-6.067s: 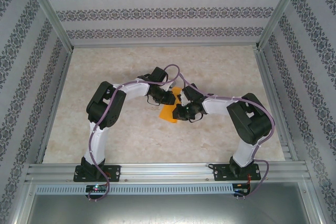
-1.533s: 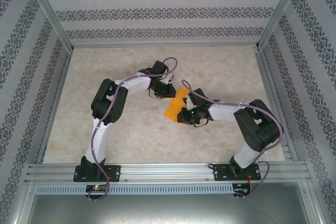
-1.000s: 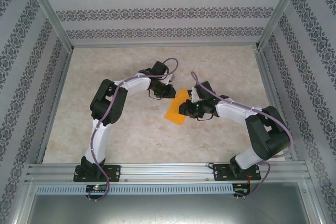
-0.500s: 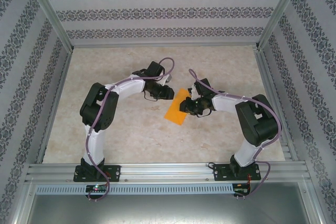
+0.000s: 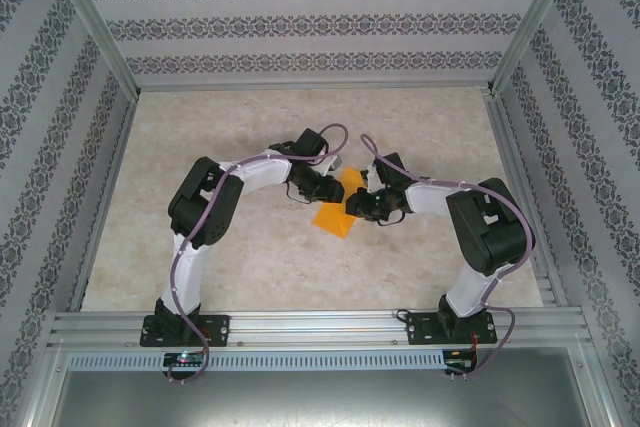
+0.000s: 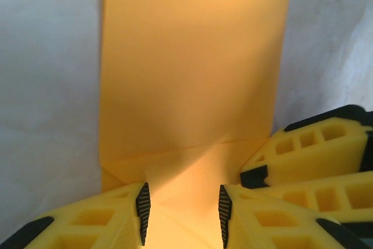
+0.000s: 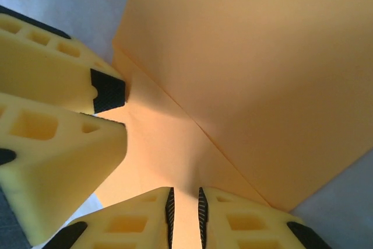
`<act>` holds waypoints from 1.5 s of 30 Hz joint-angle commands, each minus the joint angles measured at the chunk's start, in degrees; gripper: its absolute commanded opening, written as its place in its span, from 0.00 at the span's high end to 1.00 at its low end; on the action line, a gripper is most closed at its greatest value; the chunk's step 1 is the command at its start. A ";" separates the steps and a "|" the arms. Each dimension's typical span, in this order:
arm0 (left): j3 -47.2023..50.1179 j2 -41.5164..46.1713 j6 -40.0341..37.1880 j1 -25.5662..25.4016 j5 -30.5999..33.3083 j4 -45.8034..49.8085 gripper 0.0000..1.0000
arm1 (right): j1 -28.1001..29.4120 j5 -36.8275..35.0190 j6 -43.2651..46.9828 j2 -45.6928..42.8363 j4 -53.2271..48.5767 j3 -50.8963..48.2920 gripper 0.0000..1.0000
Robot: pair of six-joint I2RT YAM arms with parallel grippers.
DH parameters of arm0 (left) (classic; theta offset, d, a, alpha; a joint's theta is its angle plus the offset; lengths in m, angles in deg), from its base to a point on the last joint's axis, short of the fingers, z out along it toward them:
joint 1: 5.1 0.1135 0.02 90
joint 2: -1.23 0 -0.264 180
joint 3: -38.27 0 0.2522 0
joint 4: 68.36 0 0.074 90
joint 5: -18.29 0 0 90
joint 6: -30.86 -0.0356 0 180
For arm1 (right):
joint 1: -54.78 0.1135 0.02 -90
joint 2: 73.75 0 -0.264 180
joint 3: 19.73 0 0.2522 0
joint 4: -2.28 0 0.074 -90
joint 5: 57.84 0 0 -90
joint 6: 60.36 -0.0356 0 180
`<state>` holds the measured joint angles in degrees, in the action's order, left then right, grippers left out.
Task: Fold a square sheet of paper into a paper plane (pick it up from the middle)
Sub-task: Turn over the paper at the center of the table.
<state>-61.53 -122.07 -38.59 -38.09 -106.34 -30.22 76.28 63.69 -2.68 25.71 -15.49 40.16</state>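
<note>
Left gripper [image 6: 182, 214] is seen with its yellow, dark-padded jaws spread, paper showing in the gap between them. The right gripper [image 7: 185, 211] is seen with its jaws drawn almost together, and whether paper is nipped in the thin slit between the pads cannot be told. By size, the pale marbled tabletop [image 5: 430, 137] is taken first: both arms are bent inward over its middle, and the two grippers are brought nose to nose there. Between them the thin orange-yellow paper sheet [image 5: 334, 217] is laid flat on the tabletop, already folded to an oblong (no pointed nose is formed yet). Across the middle under the grippers a shallow crease [image 6: 175, 150] is seen in the left wrist view, and in the right wrist view one layer is lapped over another along a slanting edge [image 7: 192, 119]. The step in hand is judged to be an early fold being set there. For the next move, one layer would need to be pinned by one gripper while a corner is lifted by the other and brought square to the centre line. A light, thin grip is called for, since such paper is easily buckled
</note>
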 commanded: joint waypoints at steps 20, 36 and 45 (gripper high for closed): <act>-2.13 -5.11 -3.59 -0.93 3.04 5.50 0.61 | -1.45 -3.01 3.71 -9.10 -5.66 -4.35 0.79; -3.04 1.94 -1.77 -0.94 2.63 4.04 0.55 | -3.64 -4.87 5.73 -6.88 -6.95 0.90 0.64; -3.02 5.15 -1.77 -0.50 3.85 4.84 0.51 | -3.24 3.42 2.66 -2.70 -0.33 1.69 0.63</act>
<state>-64.50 -119.71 -40.69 -38.49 -103.80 -27.75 72.89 63.38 1.02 22.39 -19.21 40.93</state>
